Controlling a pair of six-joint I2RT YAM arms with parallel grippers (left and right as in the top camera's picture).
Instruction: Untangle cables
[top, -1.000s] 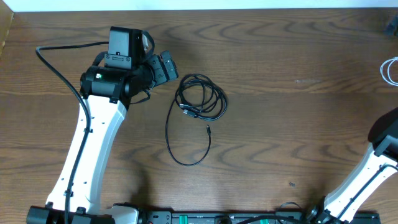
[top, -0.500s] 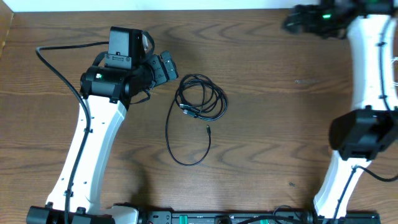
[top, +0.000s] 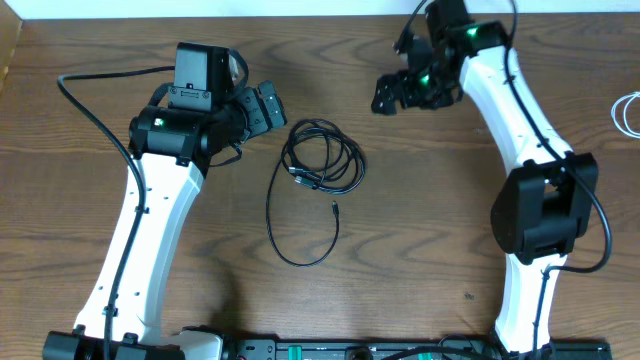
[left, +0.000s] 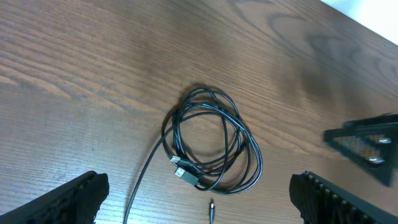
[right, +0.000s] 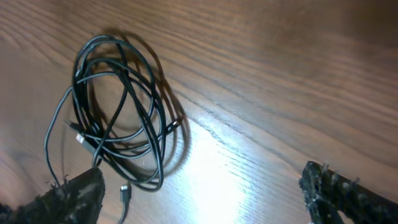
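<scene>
Approach stage of the untangling job, as I read it from my remote station. The black cables (top: 308, 178) lie near the middle of the bench (top: 480, 220) as one loose, roughly round coil, between the two arms and touched by neither. I cannot tell how many cords are wound into it. A single tail (top: 272, 215) leaves the coil's left side, runs toward the near edge, hooks round and ends in a small plug (top: 334, 210) that points back up at the coil. Coil and tail together therefore have their long axis running from the far edge to the near edge in the overhead view. The left arm (top: 160, 210) hangs just beside the coil's upper left, and the left jaws stand wide with nothing between them, the coil (left: 186, 174) lying ahead of them in the wrist view. The right arm (top: 510, 90) reaches in from the far right, and the right jaws are likewise spread and empty, near the coil (right: 93, 146) but apart from it. To do this step well, I would pin the coil's rim with one arm and take the free plug end with the other, drawing it along the tail's own line so the loops slip rather than tighten. A white cable (top: 628, 112) sits at the right edge, well apart.
</scene>
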